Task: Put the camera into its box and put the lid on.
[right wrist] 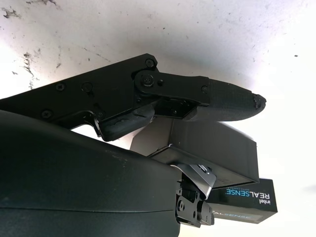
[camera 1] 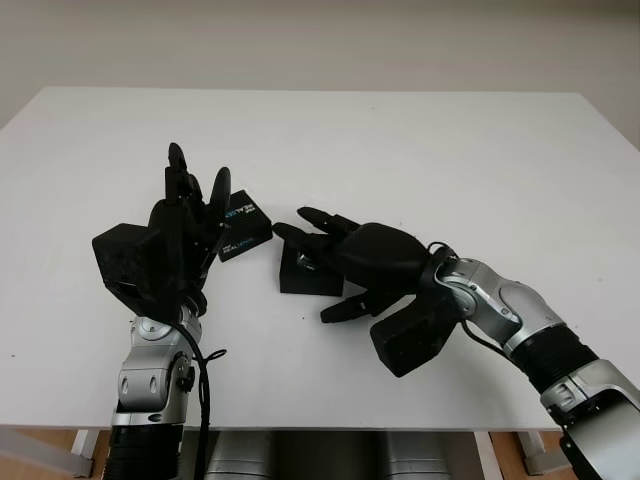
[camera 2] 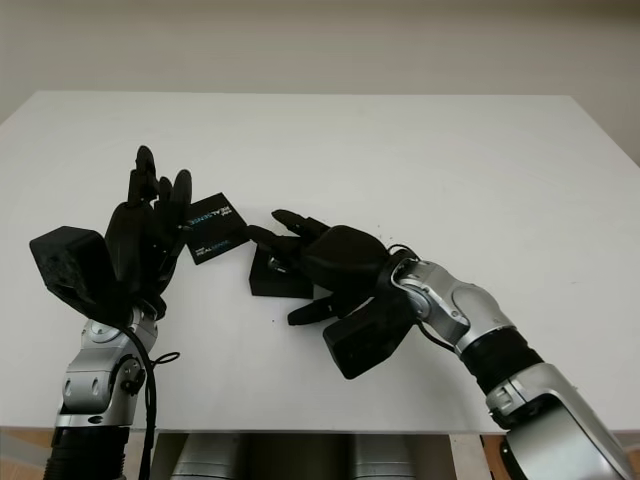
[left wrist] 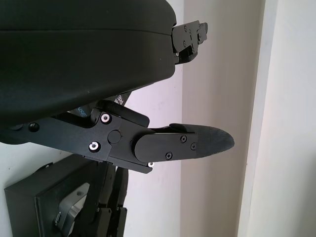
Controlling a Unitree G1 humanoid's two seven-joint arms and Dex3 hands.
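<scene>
A black box (camera 1: 303, 281) stands open on the white table (camera 1: 420, 150), near its front. The silver camera (left wrist: 69, 217) lies tilted inside the box, and its edge (right wrist: 196, 174) shows at the rim. My right hand (camera 1: 305, 265) hovers over the box, open, with its fingers (camera 1: 318, 219) reaching across the top and its thumb (right wrist: 224, 101) along the box's side. Whether the fingers touch the camera is hidden. The black lid (camera 1: 245, 227), printed REALSENSE, lies flat just left of the box. My left hand (camera 1: 190, 205) is raised beside the lid, open and holding nothing.
The table's front edge (camera 1: 330, 425) runs close under both forearms. Bare white tabletop stretches behind and to the right of the box.
</scene>
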